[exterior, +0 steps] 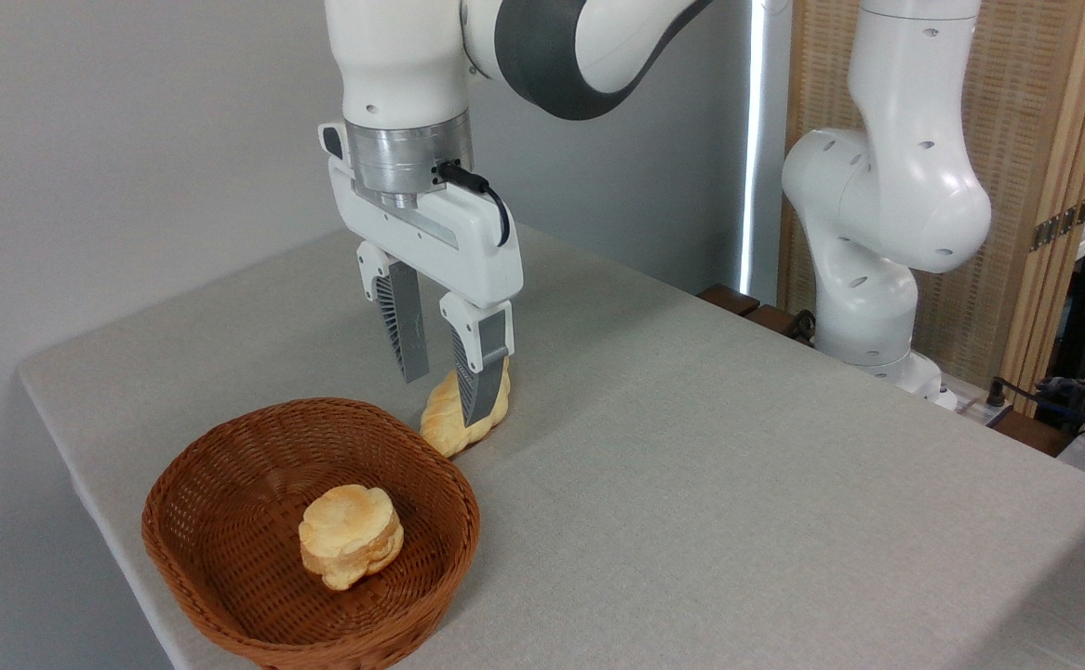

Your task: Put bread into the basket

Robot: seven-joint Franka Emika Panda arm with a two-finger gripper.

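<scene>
The bread (448, 423), a golden-yellow twisted loaf, lies on the grey table just behind the basket's far rim. My gripper (447, 398) hangs open; the right finger covers part of the loaf. The left fingertip does not touch the bread; whether the right one does I cannot tell. The basket (226, 484), reddish-brown woven wicker, stands at the table's front left.
A round, flat, pale layered bun (350, 535) rests inside the basket. The table's left edge (68, 447) runs close beside the basket. The arm's white base (868, 279) stands at the back right, with cables (1064, 400) beside it.
</scene>
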